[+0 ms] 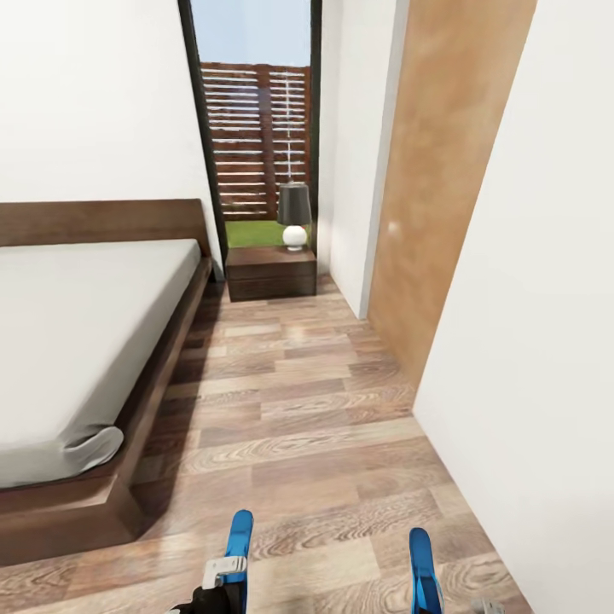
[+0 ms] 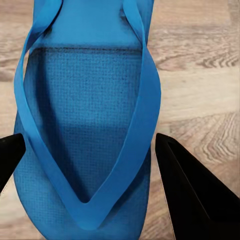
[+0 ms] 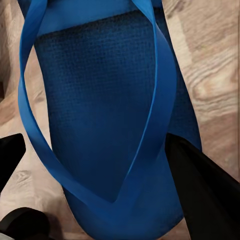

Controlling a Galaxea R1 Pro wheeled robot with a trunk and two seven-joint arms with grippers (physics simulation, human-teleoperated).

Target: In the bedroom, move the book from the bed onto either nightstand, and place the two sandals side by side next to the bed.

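Observation:
Each of my grippers holds one of the two sandals, both bright blue flip-flops. The left gripper (image 2: 90, 150) is shut on one sandal (image 2: 85, 90), its dark fingers (image 2: 190, 195) pressing the sole's edges. The right gripper (image 3: 95, 150) is shut the same way on the other sandal (image 3: 100, 75). In the head view the two sandals (image 1: 239, 546) (image 1: 424, 567) stand edge-on above the floor at the bottom. The bed (image 1: 77, 341) lies at the left, and the nightstand (image 1: 271, 271) stands beside its headboard. The book is out of view.
A lamp (image 1: 294, 213) with a dark shade stands on the nightstand. A wood-plank floor (image 1: 298, 426) runs between the bed frame (image 1: 85, 512) and the white wall (image 1: 546, 341) at the right. A brown wooden panel (image 1: 443, 170) stands in line with that wall. A tall glass opening (image 1: 256, 128) shows a fence.

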